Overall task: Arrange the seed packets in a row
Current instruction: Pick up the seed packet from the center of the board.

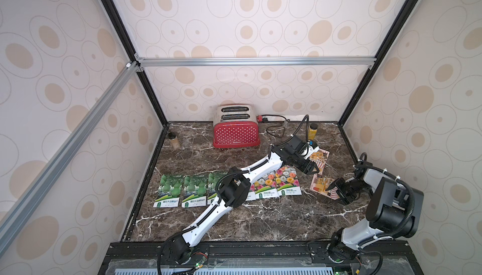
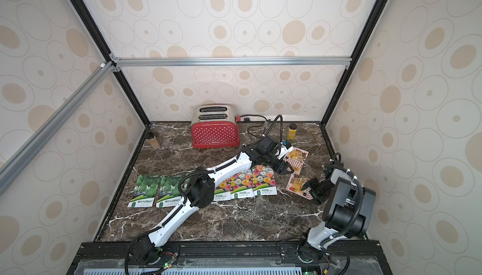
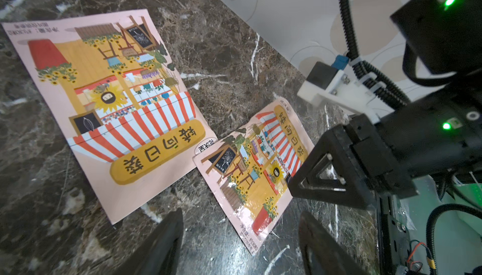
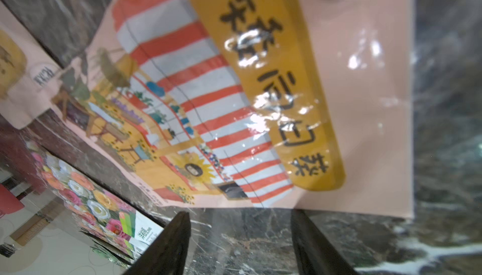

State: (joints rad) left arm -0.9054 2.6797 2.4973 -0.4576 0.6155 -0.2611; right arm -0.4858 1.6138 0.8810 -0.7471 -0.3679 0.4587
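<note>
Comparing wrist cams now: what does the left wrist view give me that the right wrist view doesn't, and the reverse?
Left wrist only: the right gripper, with a finger tip at the edge of the near peach packet, and the far peach packet seen whole. Right wrist only: a flower-print packet lying beside the near peach packet; of the far peach packet it catches just a corner. Both: the near peach packet lying on the marble table.

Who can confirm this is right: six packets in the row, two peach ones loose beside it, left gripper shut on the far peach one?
Not quite. The left gripper is open, holding nothing: the left wrist view shows its fingers apart, with the far peach packet lying free, untouched. The rest stands.
</note>
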